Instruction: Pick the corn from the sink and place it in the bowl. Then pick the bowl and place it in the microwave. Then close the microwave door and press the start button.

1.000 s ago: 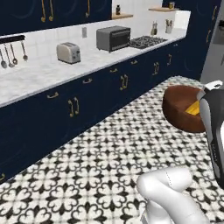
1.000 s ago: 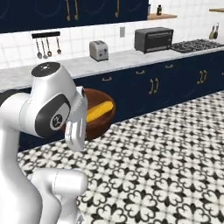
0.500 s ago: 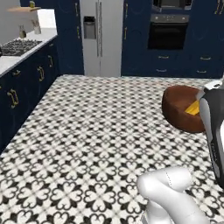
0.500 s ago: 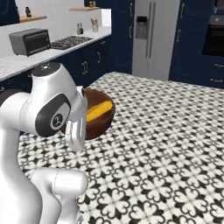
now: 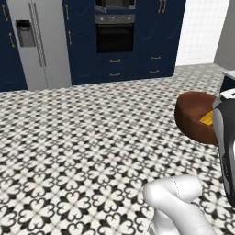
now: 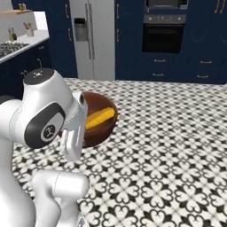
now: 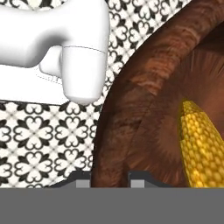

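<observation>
Ahead of the pincer: oven [image 5: 114, 39] wall.
Bowl [image 7: 144, 96]: your pincer [image 7: 109, 177] is clamped on its rim, carried above the floor.
Corn [image 7: 203, 144]: inside the bowl.
Risk: tilt or swing it and you may spill the corn.

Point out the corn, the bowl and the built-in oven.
corn [image 6: 99, 118], right base view, middle of the cob.
bowl [image 6: 103, 133], right base view, outer wall below the corn.
oven [image 5: 114, 38], left base view, dark door glass.

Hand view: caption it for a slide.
Gripper clamps the rim of the brown bowl holding the corn above patterned floor tiles.
</observation>
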Controlling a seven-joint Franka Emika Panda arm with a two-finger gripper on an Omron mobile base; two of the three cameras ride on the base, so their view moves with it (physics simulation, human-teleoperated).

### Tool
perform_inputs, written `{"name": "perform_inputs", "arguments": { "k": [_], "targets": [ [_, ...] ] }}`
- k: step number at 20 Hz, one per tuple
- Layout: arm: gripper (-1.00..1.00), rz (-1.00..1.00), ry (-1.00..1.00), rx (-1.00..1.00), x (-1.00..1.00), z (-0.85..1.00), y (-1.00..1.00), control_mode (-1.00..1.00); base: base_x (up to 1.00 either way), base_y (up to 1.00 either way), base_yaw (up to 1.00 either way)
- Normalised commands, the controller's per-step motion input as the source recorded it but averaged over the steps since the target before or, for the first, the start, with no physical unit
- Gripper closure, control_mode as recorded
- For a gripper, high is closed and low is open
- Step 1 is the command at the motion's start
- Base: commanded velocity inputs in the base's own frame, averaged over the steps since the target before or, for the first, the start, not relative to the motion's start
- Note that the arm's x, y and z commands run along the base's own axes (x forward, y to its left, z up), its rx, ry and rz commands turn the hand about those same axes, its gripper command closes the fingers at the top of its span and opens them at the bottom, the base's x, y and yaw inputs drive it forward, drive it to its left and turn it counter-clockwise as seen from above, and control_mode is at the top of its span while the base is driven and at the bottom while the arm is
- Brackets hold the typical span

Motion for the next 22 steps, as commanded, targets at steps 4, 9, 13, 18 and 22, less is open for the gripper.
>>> {"name": "perform_inputs", "arguments": {
  "k": [4,9,13,18,22],
  "targets": [
    [1.00,0.00,0.00,0.00,0.00,0.00,0.00,1.00,1.00,-0.43,0.00],
    [1.00,0.00,0.00,0.00,0.00,0.00,0.00,1.00,1.00,-0.60,0.03],
    [1.00,0.00,0.00,0.00,0.00,0.00,0.00,1.00,1.00,-0.79,0.14],
    [1.00,0.00,0.00,0.00,0.00,0.00,0.00,1.00,1.00,-0.79,0.17],
    [1.00,0.00,0.00,0.00,0.00,0.00,0.00,1.00,1.00,-0.56,0.08]
  ]
}}
